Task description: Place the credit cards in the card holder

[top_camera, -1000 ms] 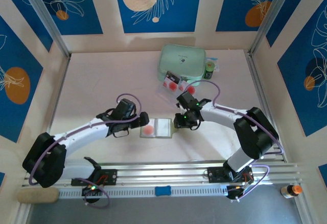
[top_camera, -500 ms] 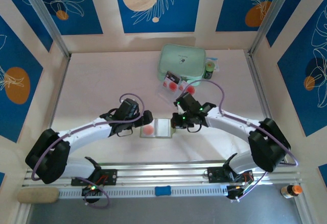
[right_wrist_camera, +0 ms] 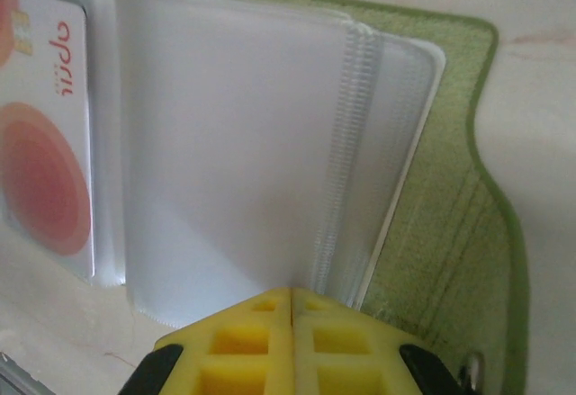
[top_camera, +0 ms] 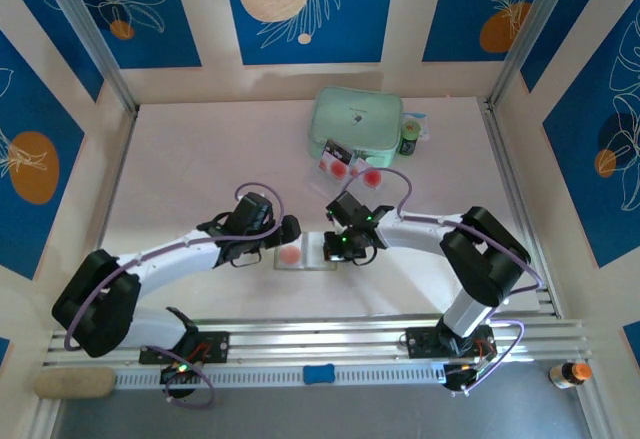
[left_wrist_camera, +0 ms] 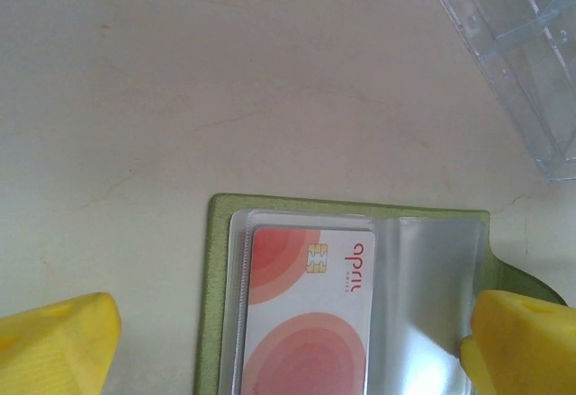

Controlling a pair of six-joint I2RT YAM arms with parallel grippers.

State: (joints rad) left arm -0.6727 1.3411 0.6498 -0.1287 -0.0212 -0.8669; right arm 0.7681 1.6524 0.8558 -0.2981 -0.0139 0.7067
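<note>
Holder: olive fabric, lying open mid-table between both grippers, with clear glossy sleeves inside.
Card: pale, with red circles, lying flat in one sleeve.
Left gripper: ribbed yellow fingers wide apart, straddling holder.
Right gripper: yellow tips pressed together at the other sleeve's edge.
Change: the right tips have closed, and that arm has reached further left.

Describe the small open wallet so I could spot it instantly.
Start at the middle of the table. The card holder lies open there: olive-edged, clear sleeves, one red-circled card inside. The mint zip case behind is bigger and paler.
</note>
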